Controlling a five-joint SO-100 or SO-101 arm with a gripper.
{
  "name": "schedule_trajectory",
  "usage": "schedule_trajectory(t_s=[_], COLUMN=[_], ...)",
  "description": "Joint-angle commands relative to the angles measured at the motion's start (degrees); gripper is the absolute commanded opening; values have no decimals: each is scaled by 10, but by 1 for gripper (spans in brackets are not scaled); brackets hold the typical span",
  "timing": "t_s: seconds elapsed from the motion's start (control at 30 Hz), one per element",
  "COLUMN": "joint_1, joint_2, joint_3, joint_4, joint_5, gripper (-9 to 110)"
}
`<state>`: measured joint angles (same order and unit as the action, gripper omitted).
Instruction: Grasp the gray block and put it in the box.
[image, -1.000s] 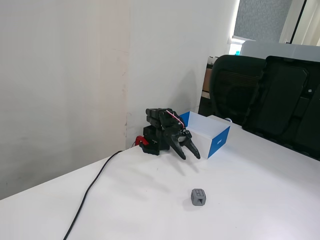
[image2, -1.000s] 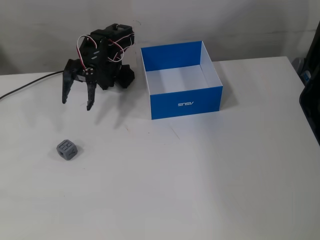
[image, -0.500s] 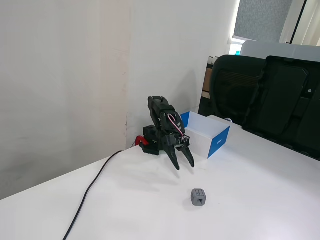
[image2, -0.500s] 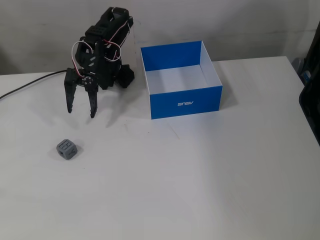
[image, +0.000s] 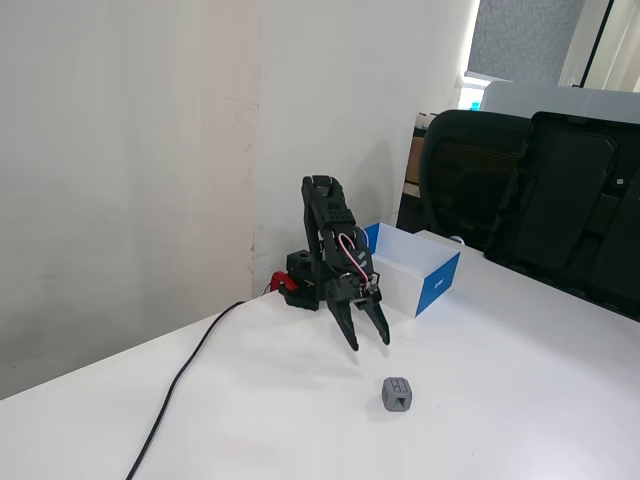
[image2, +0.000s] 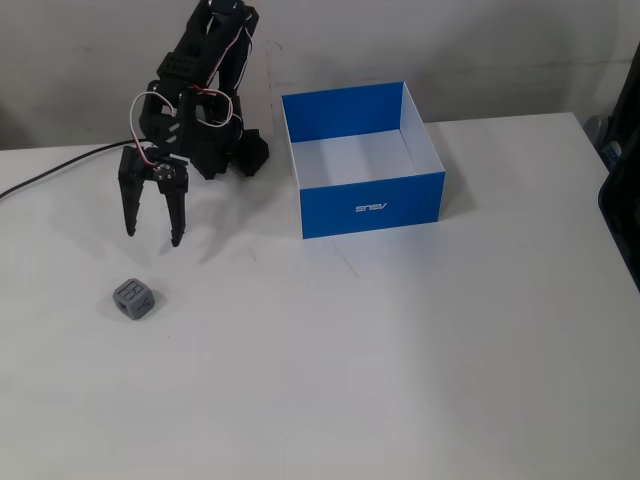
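White counter (image2: 400, 380) runs bare across most of a fixed view. At far left a black cable (image2: 45, 172) trails off. Next, the gray block (image2: 133, 298) sits alone, nothing around it; the pincer (image2: 152, 238) hangs above, jaws spread, empty. Rightward stands the box (image2: 370, 210), open-topped, well apart.

Both fixed views are evenly and brightly lit by soft, diffuse light. Only faint, blurred shadows are cast on the white table (image2: 400, 360) beneath the arm (image2: 195, 120) and beside the gray block (image2: 133, 298). Focus is slightly soft throughout; no glare or edge distortion is seen.
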<state>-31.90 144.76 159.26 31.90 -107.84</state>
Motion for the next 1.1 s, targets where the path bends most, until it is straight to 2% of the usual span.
schedule_trajectory(t_s=[0.0,0.73,1.07], joint_1=[-4,-8,11], joint_2=[-38,-315,-380], joint_3=[-57,-237,-292], joint_4=[-35,-99,-99], joint_5=[6,32,54], gripper=[30,32,33])
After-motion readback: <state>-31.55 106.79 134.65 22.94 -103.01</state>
